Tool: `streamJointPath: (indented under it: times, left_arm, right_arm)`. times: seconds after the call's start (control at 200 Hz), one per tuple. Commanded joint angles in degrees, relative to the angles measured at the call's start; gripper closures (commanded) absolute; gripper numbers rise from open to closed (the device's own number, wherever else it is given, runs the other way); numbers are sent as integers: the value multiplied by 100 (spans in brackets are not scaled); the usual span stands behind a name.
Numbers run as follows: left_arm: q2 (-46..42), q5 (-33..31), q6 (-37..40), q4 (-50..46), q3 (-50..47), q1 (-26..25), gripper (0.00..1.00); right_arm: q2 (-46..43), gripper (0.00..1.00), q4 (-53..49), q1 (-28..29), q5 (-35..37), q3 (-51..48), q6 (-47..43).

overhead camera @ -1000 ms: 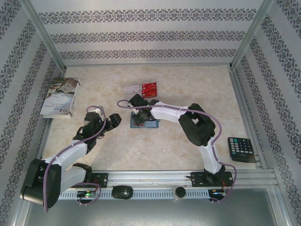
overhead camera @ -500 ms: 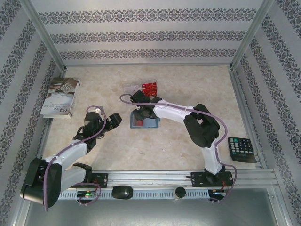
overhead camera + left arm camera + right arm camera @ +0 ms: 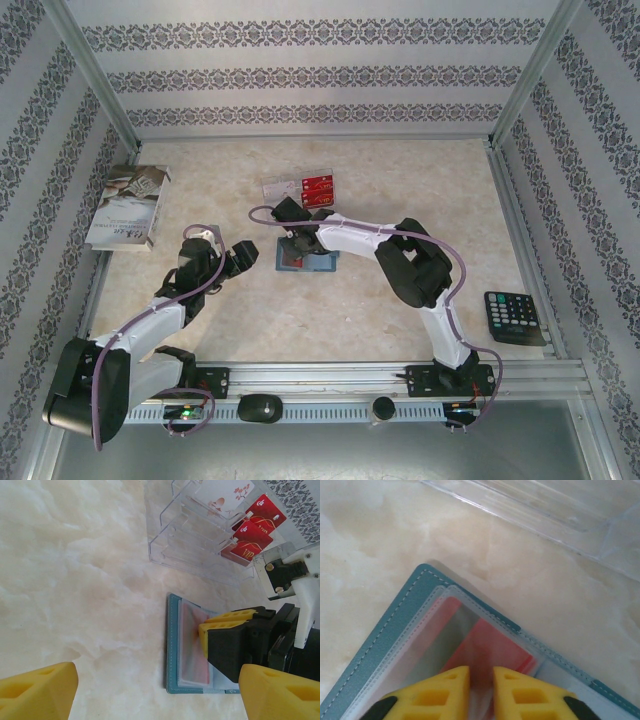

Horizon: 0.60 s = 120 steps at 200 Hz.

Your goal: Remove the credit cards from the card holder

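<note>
The teal card holder point(image 3: 318, 262) point(image 3: 171, 650) point(image 3: 385, 630) lies open on the table, its clear sleeves up, with a red credit card point(image 3: 492, 642) point(image 3: 192, 647) inside a sleeve. My right gripper point(image 3: 297, 243) point(image 3: 202, 625) point(image 3: 481, 672) is down on the holder, its yellow fingers nearly together and closing over that red card, a narrow gap still between them. My left gripper point(image 3: 243, 258) point(image 3: 157, 680) hangs wide open just left of the holder, holding nothing. More red credit cards point(image 3: 318, 187) point(image 3: 260, 522) stand in the clear tray behind.
The clear plastic tray point(image 3: 280, 190) point(image 3: 185, 530) point(image 3: 560, 505) sits just beyond the holder. A white booklet point(image 3: 128, 207) lies at the far left and a black calculator point(image 3: 513, 317) near the right rail. Patterned walls close in the table.
My right gripper lifted toward the tray, opened briefly, then came back down on the holder with its fingers nearly together. The left arm has stayed still.
</note>
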Motion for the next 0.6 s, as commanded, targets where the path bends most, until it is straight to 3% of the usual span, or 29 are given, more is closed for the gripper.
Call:
streamJointPath:
  times: [0.0,0.045,0.245,0.425,0.53,0.595]
  left_arm:
    - [-72,33,82,184,47,-59,16]
    - [-51,80,84,226,59,-59,16]
    - [51,250,105,315,64,-69,18]
    - [364,550,38,809,42,-183,21]
    - [613,633,-24,1035,98,-288,30]
    - [753,650,-29,1147,133,-340,45]
  right_arm:
    - [178,94,-250,8,-98,-218,-53]
    - [168,100,-222,9,-136,-224,-68]
    - [-141,100,275,-64,-588,-403,-165]
    - [-795,100,1481,-295,-2116,-1079,433]
    - [-1006,100,1856,-465,-2620,-1317,724]
    - [-1137,100,2159,-573,-2867,-1530,956]
